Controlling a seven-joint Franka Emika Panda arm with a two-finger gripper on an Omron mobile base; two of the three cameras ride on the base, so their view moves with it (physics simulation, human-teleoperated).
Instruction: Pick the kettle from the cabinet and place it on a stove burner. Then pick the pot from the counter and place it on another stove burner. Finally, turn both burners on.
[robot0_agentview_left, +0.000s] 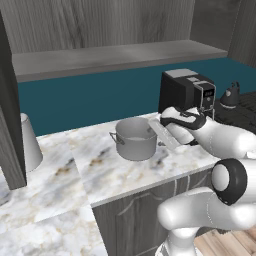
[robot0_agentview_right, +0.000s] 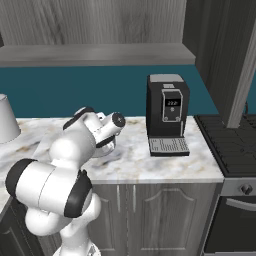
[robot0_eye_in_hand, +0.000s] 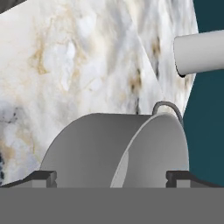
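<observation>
Claw is standing released, its two dark fingertips spread wide on either side of the pot, holding nothing; in the hand view the pot is appearing rolled sideways, its open mouth facing right and one thin loop handle arching off the rim toward the teal wall; in the left base view the same pot is sitting upright on the counter, mouth up, its two side handles lying along a line running left to right, with the hand just beside its right rim; the pot is standing on the white marble to the left of the black coffee machine; a pale cylinder is lying further along the counter in the hand view; the kettle is resting upright on the stove burners to the right, handle loop up; the cabinet shelf is running above the teal backsplash.
</observation>
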